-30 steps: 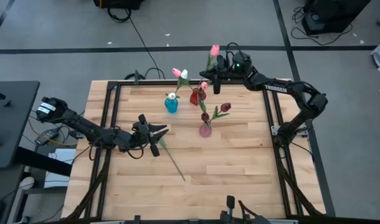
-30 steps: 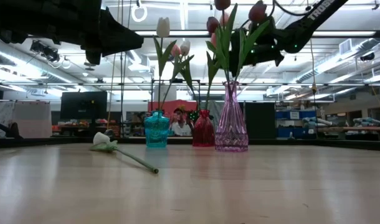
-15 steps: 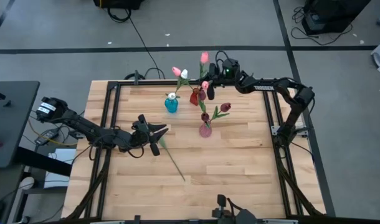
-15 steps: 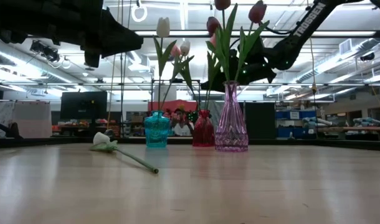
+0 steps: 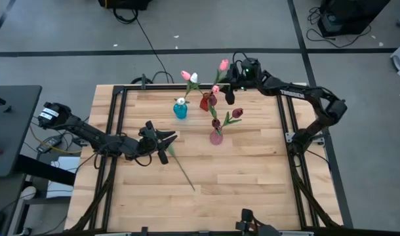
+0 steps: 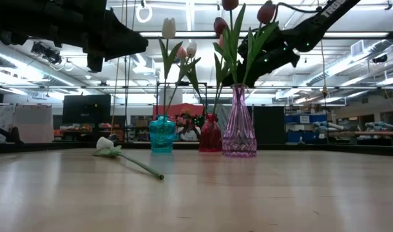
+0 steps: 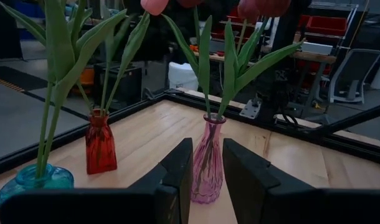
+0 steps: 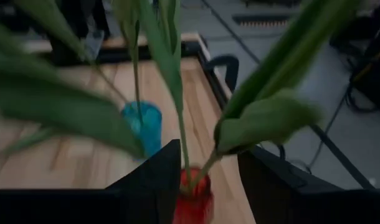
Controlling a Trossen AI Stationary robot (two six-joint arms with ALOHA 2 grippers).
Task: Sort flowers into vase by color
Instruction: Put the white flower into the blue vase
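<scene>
Three small vases stand at the table's far middle: blue, red and pink, each with tulips standing in it by their stems. My right gripper hangs open above the red vase. Green tulip stems rise between its fingers, and a pink tulip head stands above it. One white tulip lies flat on the wood, head toward the left. My left gripper hovers open above that head, well above the table, fingers empty.
Dark red tulips fill the pink vase; pink and white heads lean over the blue one. A black metal frame rims the wooden table. Bare wood spreads across the near half.
My right gripper has swung a little toward the table's left edge above the red vase, then back right and slightly nearer. The pink tulip's head has gone with it and now stands lower, close above the red vase.
</scene>
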